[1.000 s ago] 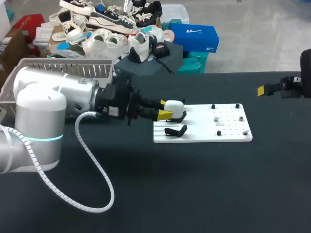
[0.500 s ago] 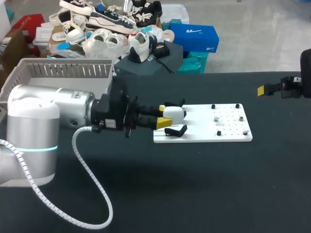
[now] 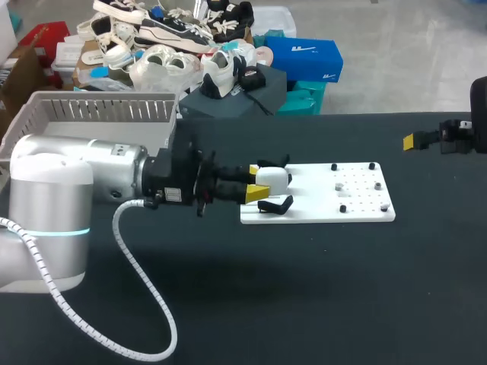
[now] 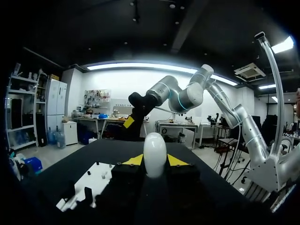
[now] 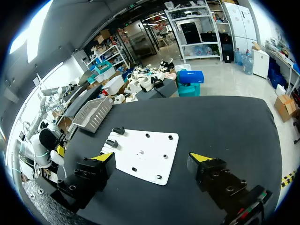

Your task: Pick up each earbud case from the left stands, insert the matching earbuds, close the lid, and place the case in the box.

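- my left jaws are clamping the smooth white egg-shaped earbud case (image 3: 273,179) from two sides, yellow tips against its flanks, and are holding it upright well above the flat white pegboard plate (image 3: 365,207).
- compared with a second ago, the case is sitting clear of the far black hooked stand (image 3: 278,160), whose hook is now showing bare behind it. the case is hanging between that stand and the near black hooked stand (image 3: 275,204), which is also carrying nothing.
- my left arm (image 3: 84,179) is sitting further back toward my side than a second ago, and over the last half second nothing is shifting.
- i am judging the pick-up done. the lid is looking shut, so opening it and loading the earbuds are still ahead.
- my right jaws are standing wide apart near the right edge of the black worktop (image 3: 304,289), where they were before.
- the grey slatted plastic box (image 3: 99,110) is waiting behind my left arm.
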Tool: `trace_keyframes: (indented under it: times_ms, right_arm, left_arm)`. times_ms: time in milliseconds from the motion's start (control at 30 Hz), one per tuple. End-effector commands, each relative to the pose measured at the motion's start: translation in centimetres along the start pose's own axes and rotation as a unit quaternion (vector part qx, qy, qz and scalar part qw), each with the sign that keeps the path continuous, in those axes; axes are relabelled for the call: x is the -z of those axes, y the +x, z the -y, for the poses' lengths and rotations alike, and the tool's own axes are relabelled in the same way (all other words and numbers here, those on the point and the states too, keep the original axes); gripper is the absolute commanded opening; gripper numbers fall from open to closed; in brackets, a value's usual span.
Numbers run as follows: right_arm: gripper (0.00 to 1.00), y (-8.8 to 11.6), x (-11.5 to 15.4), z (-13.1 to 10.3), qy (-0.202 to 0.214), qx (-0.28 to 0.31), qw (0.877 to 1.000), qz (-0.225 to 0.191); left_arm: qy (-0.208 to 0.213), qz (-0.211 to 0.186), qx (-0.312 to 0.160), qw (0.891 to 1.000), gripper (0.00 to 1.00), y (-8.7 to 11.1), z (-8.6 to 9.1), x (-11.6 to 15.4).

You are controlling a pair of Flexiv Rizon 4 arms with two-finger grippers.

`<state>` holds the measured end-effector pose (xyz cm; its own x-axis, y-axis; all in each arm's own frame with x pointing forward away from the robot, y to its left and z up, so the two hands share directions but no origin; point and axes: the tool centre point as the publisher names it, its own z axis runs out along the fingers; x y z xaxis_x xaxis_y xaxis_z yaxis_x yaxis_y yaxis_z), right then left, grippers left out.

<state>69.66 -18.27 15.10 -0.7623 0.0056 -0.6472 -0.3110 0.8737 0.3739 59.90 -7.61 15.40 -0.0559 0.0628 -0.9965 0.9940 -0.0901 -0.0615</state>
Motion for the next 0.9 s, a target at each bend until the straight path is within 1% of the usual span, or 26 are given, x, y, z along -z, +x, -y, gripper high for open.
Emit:
trace_keyframes:
  times_ms: [33,267,300,367,433,467,533,567,633,800,900]
  right_arm:
    - [1.0,0.0,-0.1,0.2,-0.003,0.001,1.0,0.0]
    - [1.0,0.0,-0.1,0.2,-0.003,0.001,1.0,0.0]
    - [1.0,0.0,-0.1,0.2,-0.003,0.001,1.0,0.0]
    - [1.0,0.0,-0.1,0.2,-0.003,0.001,1.0,0.0]
    - [1.0,0.0,-0.1,0.2,-0.003,0.001,1.0,0.0]
    - [1.0,0.0,-0.1,0.2,-0.003,0.001,1.0,0.0]
    - [1.0,0.0,-0.1,0.2,-0.003,0.001,1.0,0.0]
    - [1.0,0.0,-0.1,0.2,-0.003,0.001,1.0,0.0]
    - [1.0,0.0,-0.1,0.2,-0.003,0.001,1.0,0.0]
    - [1.0,0.0,-0.1,0.2,-0.003,0.001,1.0,0.0]
    - [1.0,0.0,-0.1,0.2,-0.003,0.001,1.0,0.0]
  left_arm:
    - [-0.001,0.001,-0.001,1.0,0.0,0.0,0.1,0.1]
    - [-0.001,0.001,-0.001,1.0,0.0,0.0,0.1,0.1]
    - [-0.011,-0.019,-0.021,1.0,0.0,0.2,0.1,-0.2]
    - [0.011,-0.002,-0.021,1.0,0.0,0.1,0.3,-1.0]
    - [0.014,-0.002,-0.041,0.999,0.0,-0.1,0.1,-2.0]
    - [0.021,0.005,-0.042,0.999,0.0,-0.1,0.0,-2.6]
    - [0.027,0.007,-0.05,0.998,0.0,-0.1,-0.2,-3.3]
    - [0.034,0.016,-0.046,0.998,0.0,-0.1,-0.3,-3.7]
    - [0.039,0.017,-0.048,0.998,0.0,0.1,-0.5,-4.3]
    - [0.048,0.018,-0.058,0.997,0.0,0.5,-1.2,-5.1]
    - [0.043,0.019,-0.058,0.997,0.0,0.7,-1.7,-5.1]
